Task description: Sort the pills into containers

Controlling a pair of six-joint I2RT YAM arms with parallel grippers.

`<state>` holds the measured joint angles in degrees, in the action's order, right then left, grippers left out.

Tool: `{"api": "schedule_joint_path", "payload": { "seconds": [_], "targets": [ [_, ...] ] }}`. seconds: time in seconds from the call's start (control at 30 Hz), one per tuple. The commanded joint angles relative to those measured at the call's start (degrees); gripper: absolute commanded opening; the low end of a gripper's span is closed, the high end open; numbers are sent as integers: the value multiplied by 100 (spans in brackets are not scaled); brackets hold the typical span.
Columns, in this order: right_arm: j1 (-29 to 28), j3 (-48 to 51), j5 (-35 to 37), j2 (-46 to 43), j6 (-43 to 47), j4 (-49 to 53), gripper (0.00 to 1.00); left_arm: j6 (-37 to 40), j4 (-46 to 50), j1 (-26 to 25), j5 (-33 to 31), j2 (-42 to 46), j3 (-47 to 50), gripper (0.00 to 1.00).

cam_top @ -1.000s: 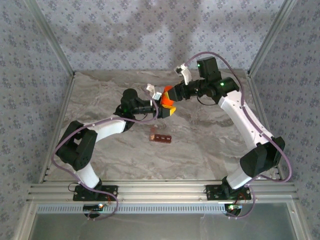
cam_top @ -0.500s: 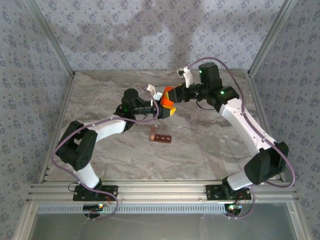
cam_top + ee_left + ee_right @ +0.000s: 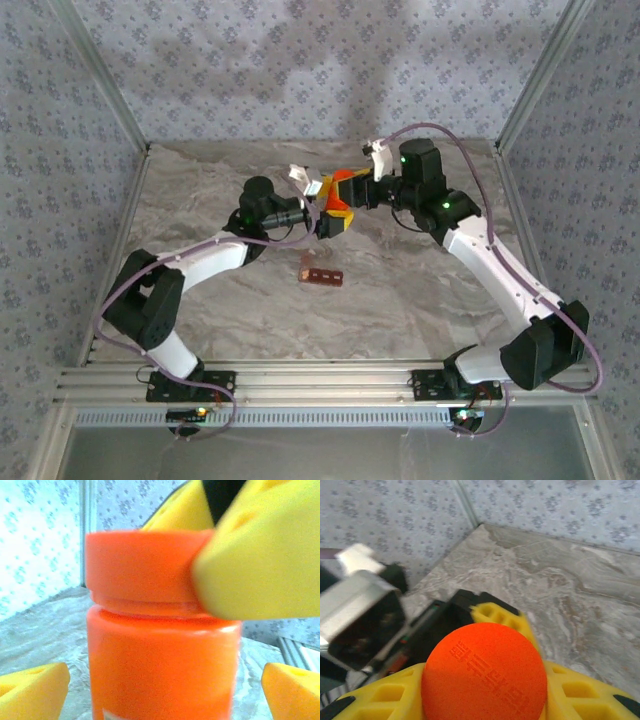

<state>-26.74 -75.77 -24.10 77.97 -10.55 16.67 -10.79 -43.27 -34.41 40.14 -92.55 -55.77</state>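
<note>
Right wrist view first: the round top of the orange cap [image 3: 484,675] carries raised lettering, but it is blurred and I can't read a word of it. The right gripper [image 3: 485,700] sits clamped on that cap, with a yellow finger [image 3: 385,700] pressed to either side. Beyond the cap, one yellow finger of the other arm and a blurred grey camera box [image 3: 360,610] show, both soft and partly cut off.

From the left wrist, the one orange bottle [image 3: 160,655] stands between the jaws of the left gripper [image 3: 160,690]. They are spread wide, each yellow tip standing off from the bottle with marble showing in the gap. A scrap of white label [image 3: 107,714] peeks in at the bottom edge, cut off and unreadable. A right-hand finger [image 3: 260,555] covers part of the cap.

From above, both grippers, left [image 3: 330,207] and right [image 3: 348,190], meet at the bottle [image 3: 340,205] over the marble table [image 3: 420,270]. The single dark red-brown strip of containers [image 3: 322,275] lies flat on the table, well apart from both sets of jaws and nearer the arm bases. Its compartments are too small to count or to see into.
</note>
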Motion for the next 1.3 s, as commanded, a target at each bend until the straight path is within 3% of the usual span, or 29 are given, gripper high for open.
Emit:
{"api": "schedule_joint_path", "payload": {
  "seconds": [0.0,0.37,0.63,1.0,1.27],
  "targets": [
    [76,53,600,-188,-59,-28,8,270,9,5,-460,334,219,98],
    [373,124,1042,-391,52,51,8,467,91,68,-744,775,642,98],
    [551,141,1238,-432,288,249,8,445,812,69,-1165,921,427,98],
    [614,1384,3625,125,-67,-1018,7,536,1643,97,-2453,1452,567,98],
    [578,2445,4308,591,-455,-2583,7,686,2140,110,-3059,1980,751,98]
  ]
}}
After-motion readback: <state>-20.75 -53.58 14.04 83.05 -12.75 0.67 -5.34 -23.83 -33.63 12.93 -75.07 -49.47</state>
